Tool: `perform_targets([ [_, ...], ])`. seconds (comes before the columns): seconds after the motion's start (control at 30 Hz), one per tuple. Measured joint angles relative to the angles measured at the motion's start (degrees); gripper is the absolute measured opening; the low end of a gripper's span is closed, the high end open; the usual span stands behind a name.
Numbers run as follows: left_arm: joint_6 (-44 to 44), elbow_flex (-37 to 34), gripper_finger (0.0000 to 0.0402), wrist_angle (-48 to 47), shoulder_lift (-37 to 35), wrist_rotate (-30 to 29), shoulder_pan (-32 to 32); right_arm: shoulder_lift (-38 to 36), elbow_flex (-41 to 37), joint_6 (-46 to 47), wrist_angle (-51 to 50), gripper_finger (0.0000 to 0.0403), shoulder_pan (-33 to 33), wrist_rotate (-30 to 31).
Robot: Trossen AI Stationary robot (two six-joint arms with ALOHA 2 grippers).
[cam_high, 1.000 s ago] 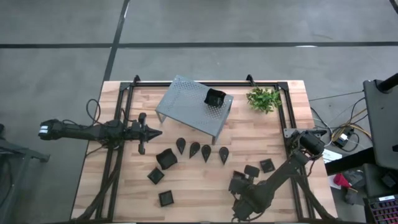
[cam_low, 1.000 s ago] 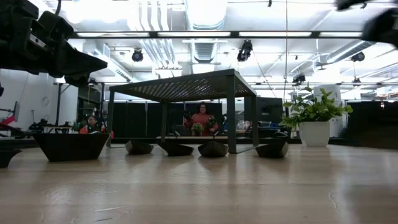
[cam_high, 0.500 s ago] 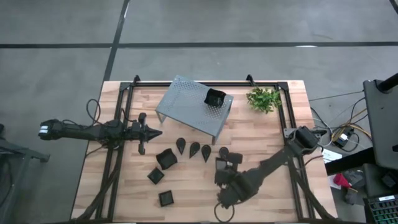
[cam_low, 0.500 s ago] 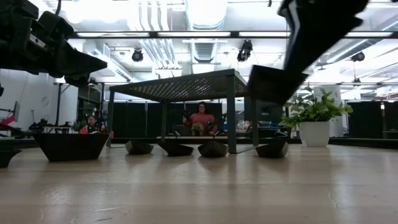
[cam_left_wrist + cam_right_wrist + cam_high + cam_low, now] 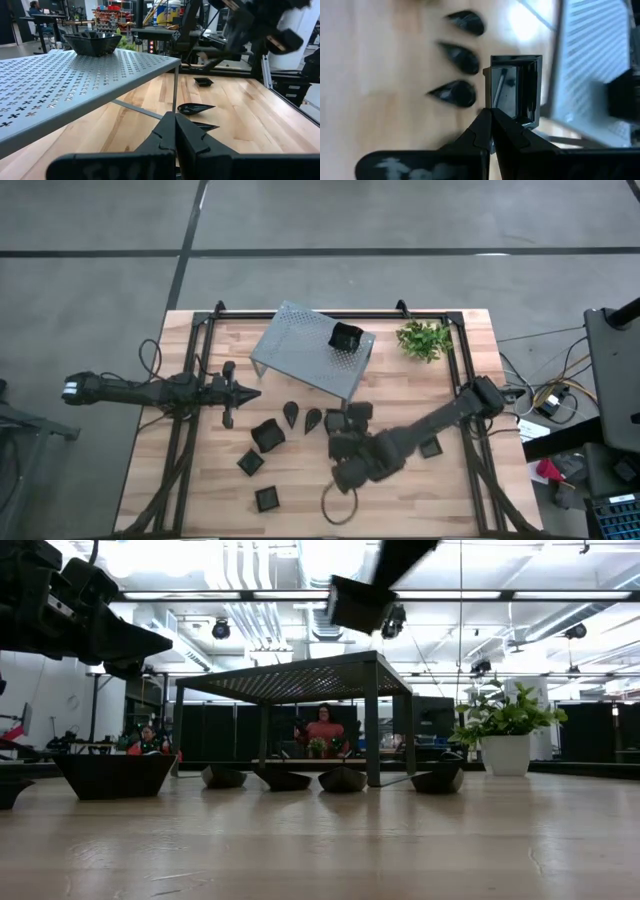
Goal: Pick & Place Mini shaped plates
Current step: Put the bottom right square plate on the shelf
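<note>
In the right wrist view the right gripper [image 5: 491,116] has its two fingers pinched together on the rim of a small square plate [image 5: 516,87], which hangs in the air over three leaf-shaped plates [image 5: 454,93] on the wooden table [image 5: 375,75]. Only this view shows the grip itself. The high view shows what the wrist view cannot: the right arm reaches across the table's middle, with the held plate [image 5: 358,415] just in front of the grey shelf [image 5: 300,352] and beside the leaf-shaped plates [image 5: 291,414]. More loose square plates [image 5: 267,436] lie nearer the front edge. Another square plate [image 5: 346,336] sits on top of the shelf, and a green plant [image 5: 424,339] stands beyond its right end. The low view adds height: the held plate [image 5: 358,603] is above the level of the shelf top [image 5: 300,677]. The left gripper [image 5: 175,131] waits at the left of the table, pointing toward the shelf, its fingers closed against each other with nothing between them.
</note>
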Motion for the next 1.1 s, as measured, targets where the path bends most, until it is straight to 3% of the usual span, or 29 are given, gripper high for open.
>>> perform_targets([
  [0.3,0.0,0.0,0.0,0.0,0.0,0.0,0.0,0.0,7.0,-2.1,0.1,0.0011,-8.8,-0.3],
  [0.57,0.0,0.0,0.0,0.0,0.0,0.0,0.0,-0.1,8.1,-3.5,-0.1,0.0011,-15.0,-7.6],
  [0.87,0.0,0.0,0.0,0.0,0.0,0.0,0.0,0.0,8.2,3.6,-7.1,0.0011,-17.3,-7.7],
  [1.1,0.0,0.0,0.0,0.0,0.0,0.0,0.0,0.0,7.7,3.3,-6.9,0.0011,-17.8,-7.5],
])
